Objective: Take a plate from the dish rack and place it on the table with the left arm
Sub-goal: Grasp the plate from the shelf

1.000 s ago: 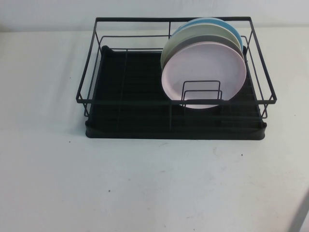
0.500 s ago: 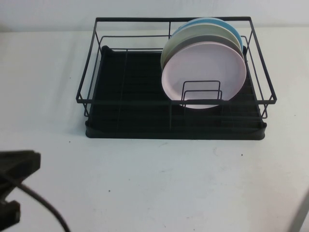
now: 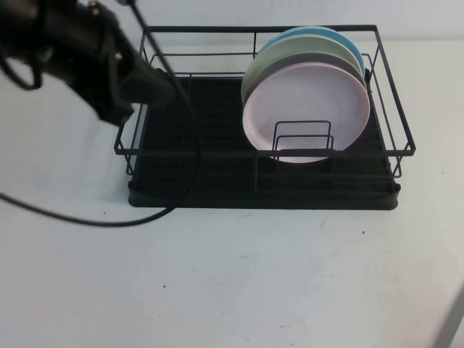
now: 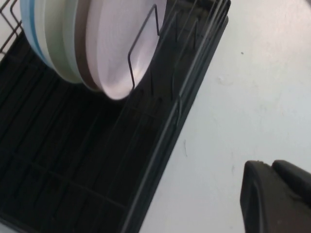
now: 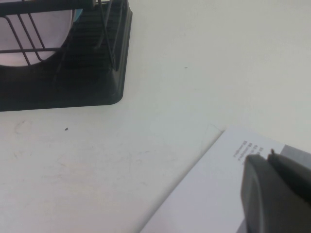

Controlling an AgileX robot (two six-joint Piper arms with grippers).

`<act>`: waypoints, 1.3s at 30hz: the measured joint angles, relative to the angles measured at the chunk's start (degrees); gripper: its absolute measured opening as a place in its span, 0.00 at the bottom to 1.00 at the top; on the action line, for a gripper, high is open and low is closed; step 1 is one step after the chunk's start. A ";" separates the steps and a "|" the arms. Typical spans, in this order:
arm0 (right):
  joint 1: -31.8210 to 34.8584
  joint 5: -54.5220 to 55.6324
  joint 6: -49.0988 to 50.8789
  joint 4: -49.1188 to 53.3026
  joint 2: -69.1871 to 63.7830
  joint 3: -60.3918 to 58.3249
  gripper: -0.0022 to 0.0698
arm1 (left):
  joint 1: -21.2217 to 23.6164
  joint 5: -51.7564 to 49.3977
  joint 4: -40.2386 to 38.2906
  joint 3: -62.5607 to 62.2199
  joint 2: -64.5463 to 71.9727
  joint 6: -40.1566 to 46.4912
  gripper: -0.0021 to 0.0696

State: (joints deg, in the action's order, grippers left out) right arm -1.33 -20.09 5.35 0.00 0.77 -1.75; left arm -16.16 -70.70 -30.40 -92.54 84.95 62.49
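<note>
Plate (image 3: 306, 112) stands on edge at the rack's (image 3: 264, 190) right end, frontmost of the stack, well right of my left hand (image 3: 148, 83) at the left end; its fingers I cannot tell. Right hand (image 5: 277, 194) hangs off the surface (image 3: 232, 275), likewise unclear.

left claw (image 3: 148, 83) raised far-left, right claw (image 5: 277, 194) low

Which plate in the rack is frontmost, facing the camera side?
The pale pink plate, standing behind the wire dividers in the dish rack. The grey-white plate and light blue plate stand behind it. Left gripper is over the rack's left end; right gripper parked.
</note>
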 joint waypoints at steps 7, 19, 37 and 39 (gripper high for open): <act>0.00 0.00 0.00 0.00 0.00 0.00 0.00 | -3.53 -0.13 0.10 -15.82 16.87 -0.62 0.02; 0.00 0.00 0.00 0.00 0.00 0.00 0.00 | -9.68 11.25 -0.25 -23.60 28.04 4.22 0.30; 0.00 0.00 0.00 0.00 0.00 0.00 0.00 | -12.33 25.55 -7.07 -23.62 35.65 9.13 0.54; 0.00 0.00 0.00 0.00 0.00 0.00 0.00 | -12.33 25.65 -7.37 -23.62 36.09 9.63 0.54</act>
State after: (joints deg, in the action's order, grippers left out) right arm -1.33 -20.09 5.35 0.00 0.77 -1.75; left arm -28.49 -45.05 -37.77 -116.16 121.04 72.12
